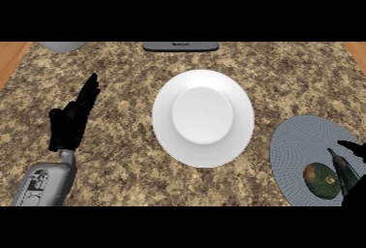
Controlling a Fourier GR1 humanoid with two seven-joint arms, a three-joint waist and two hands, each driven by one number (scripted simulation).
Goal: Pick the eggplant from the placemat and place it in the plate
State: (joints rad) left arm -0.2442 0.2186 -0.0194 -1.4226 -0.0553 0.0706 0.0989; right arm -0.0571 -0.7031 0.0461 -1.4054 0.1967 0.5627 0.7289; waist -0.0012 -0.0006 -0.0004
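Spreading across the whole view, a speckled brown granite worktop (114, 160) carries a white plate (203, 117) at its middle, bare of food. To the right lies a round grey placemat (304, 140), cut off by the view's edge. On the placemat's lower right rests a fruit (322, 180), dark green-brown and rounded, with the long, dark eggplant just to its right. The left hand (71, 121) stands at the left, well apart from the plate, fingers straight and pointing up, holding nothing. The right hand (352, 167) shows only as dark fingers just beside the eggplant; whether they grip it cannot be told.
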